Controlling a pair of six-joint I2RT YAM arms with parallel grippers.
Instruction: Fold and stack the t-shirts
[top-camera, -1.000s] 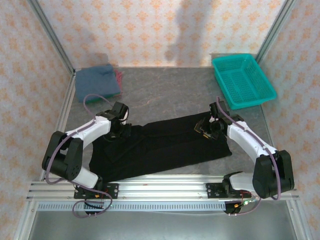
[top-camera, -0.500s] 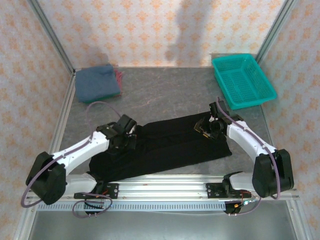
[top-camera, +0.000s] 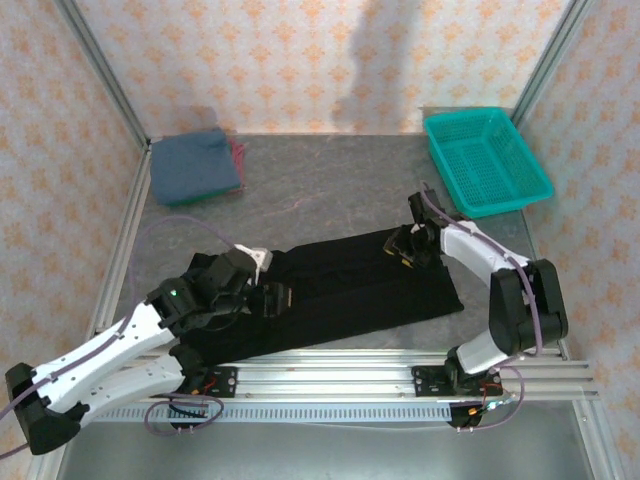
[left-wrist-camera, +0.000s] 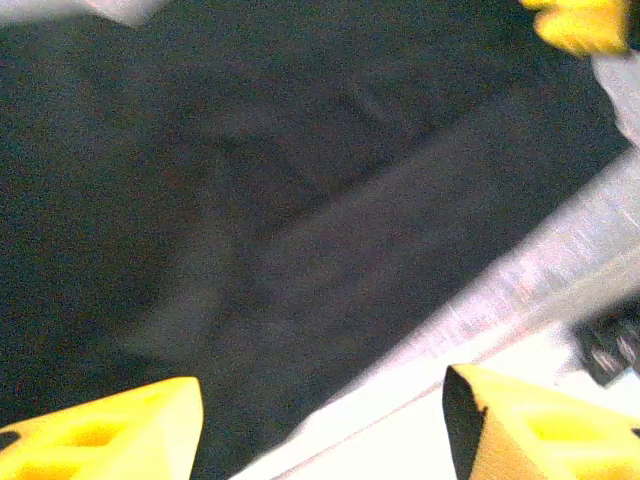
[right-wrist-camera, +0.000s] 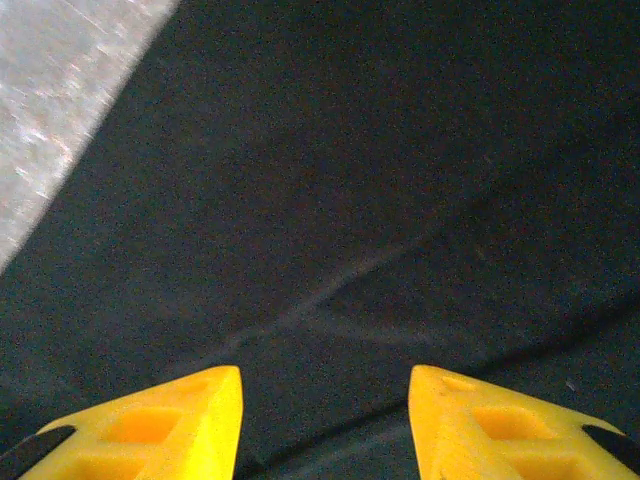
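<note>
We see the right gripper (right-wrist-camera: 325, 425), its yellow fingertips (right-wrist-camera: 160, 425) set apart, over the creased black t-shirt (right-wrist-camera: 350, 180); grey table (right-wrist-camera: 60, 90) at upper left.

Left arm (top-camera: 110, 345), right arm (top-camera: 480, 255): white shells on the links, black joints and bases. One lilac cable (top-camera: 150, 232) looped along each. Fingers (left-wrist-camera: 100, 430): yellow plastic wedges with moulded rectangular hollows.
</note>
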